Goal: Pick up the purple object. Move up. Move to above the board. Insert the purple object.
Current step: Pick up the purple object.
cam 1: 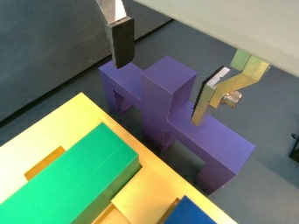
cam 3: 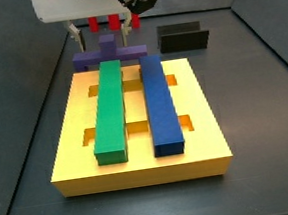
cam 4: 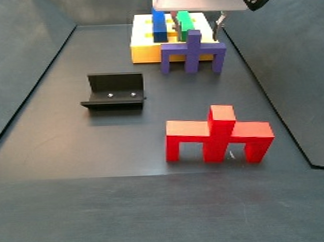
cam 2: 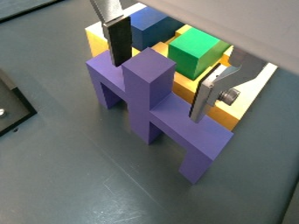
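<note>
In a wrist view, the pincer (cam 1: 170,77) is seen spread around the raised central stem of the purple object (cam 1: 176,118). One finger (cam 1: 121,44) hangs just beside the stem, the opposite one stands apart from it, so nothing is gripped. The board (cam 1: 52,144) lies just beside the piece, its green bar (cam 1: 70,175) on top.

In a wrist view from the opposite side, the same pincer (cam 2: 163,74) is seen released, its jaws straddling the stem of the purple object (cam 2: 146,101), which rests on the dark tabletop (cam 2: 70,175) against the board's end.

In a side view, the purple object (cam 3: 110,56) lies at 12 o'clock of the board (cam 3: 73,155), with the black fixture (cam 3: 183,37) at about 1 o'clock. The blue bar (cam 3: 162,107) lies beside the green one.

In a side view, the pincer (cam 4: 191,30) is lowered over the purple object (cam 4: 194,56); a red piece (cam 4: 219,136) stands well apart, near 6 o'clock.

The approach is judged done; closing, lifting, moving over the board and inserting remain.
</note>
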Controlling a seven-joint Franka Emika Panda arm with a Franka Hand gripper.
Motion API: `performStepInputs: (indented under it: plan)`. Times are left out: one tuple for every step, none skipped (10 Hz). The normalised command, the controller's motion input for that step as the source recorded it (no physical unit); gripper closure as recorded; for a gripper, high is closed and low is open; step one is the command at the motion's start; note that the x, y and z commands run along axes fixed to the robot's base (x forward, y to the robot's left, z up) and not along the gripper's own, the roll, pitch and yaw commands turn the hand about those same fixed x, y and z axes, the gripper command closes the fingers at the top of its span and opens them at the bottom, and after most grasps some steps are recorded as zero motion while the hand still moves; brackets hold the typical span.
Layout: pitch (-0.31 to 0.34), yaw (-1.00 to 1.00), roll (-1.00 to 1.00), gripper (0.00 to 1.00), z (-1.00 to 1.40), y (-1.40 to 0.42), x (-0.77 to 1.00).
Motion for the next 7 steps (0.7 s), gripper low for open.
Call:
performStepInputs:
  plan:
    - [0.000, 0.21, 0.00, 0.00, 0.00, 0.00, 0.00]
    - [0.000, 0.01, 0.00, 0.00, 0.00, 0.00, 0.00]
    - [0.000, 0.00, 0.00, 0.00, -0.10, 0.00, 0.00]
    - [0.000, 0.00, 0.00, 0.00, -0.02, 0.00, 0.00]
    - [0.000, 0.00, 0.00, 0.00, -0.02, -0.01, 0.00]
    - [-0.139, 0.00, 0.07, 0.00, 0.00, -0.13, -0.24]
    - [0.000, 0.00, 0.00, 1.00, 0.00, 0.00, 0.00]
